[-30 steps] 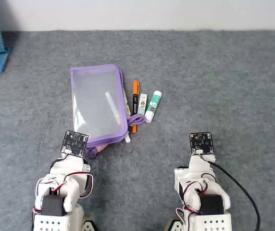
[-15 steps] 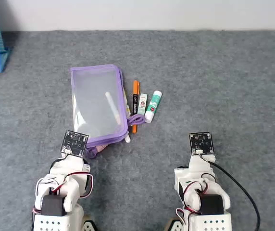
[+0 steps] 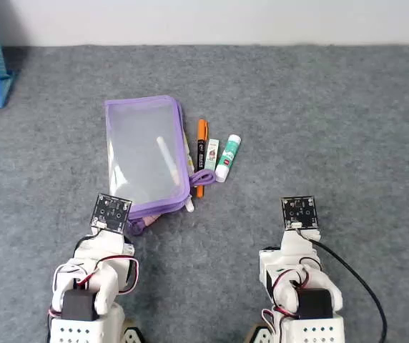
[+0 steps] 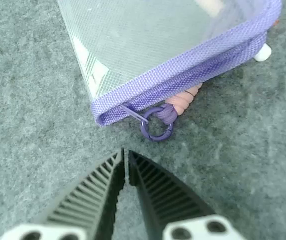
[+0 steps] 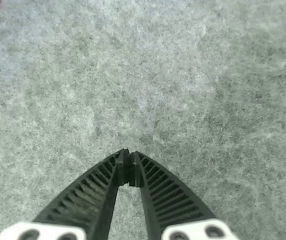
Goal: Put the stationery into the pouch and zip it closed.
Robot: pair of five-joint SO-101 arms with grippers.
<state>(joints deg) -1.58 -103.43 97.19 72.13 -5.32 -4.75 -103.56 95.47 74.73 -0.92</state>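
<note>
1. on the grey carpet (image 3: 333, 107), left of centre, a purple-edged mesh pouch (image 3: 146, 153) lies flat.
2. an orange pen (image 3: 201, 136) and a glue stick (image 3: 227, 158) lie just right of it, outside.
3. the left gripper (image 4: 124, 159) sits by the pouch's near corner, close to the zip ring (image 4: 157, 128), jaws together, empty.
4. the right gripper (image 5: 129, 170) sits over bare carpet, well right of the pouch, jaws together, empty.

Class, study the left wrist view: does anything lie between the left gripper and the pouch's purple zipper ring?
Nothing visible does. The left gripper, shut, sits just short of the zipper ring at the corner of the pouch, with only bare grey carpet between them.
</note>
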